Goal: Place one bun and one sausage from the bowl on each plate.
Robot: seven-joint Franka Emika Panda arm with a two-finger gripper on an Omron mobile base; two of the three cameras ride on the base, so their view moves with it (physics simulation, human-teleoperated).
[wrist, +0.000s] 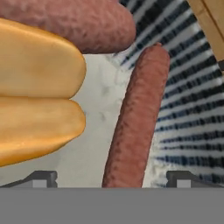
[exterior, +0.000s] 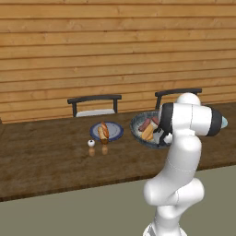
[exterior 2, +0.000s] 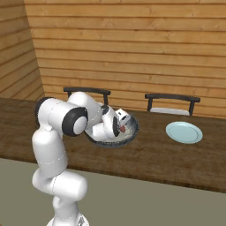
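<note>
My gripper [wrist: 113, 179] is open and low inside the bowl [wrist: 192, 109], its two fingertips [wrist: 42, 177] standing on either side of the near end of a long sausage [wrist: 136, 122]. A split bun [wrist: 35, 92] lies just left of that sausage, and a second sausage [wrist: 74, 22] lies across the far side. In the left base view the bowl [exterior: 140, 128] sits behind my arm, with a bun [exterior: 148, 132] and a sausage [exterior: 145, 123] showing. The dark blue-rimmed plate [exterior: 115, 132] holds a bun. The pale blue plate [exterior 2: 184, 132] lies bare, right of the bowl [exterior 2: 130, 133].
Two small shakers [exterior: 91, 143] stand in front of the dark plate. Two dark chairs [exterior: 94, 105] are pushed in at the table's far side, against a wooden plank wall. The brown table's front edge [exterior: 69, 189] runs between the robot base and the dishes.
</note>
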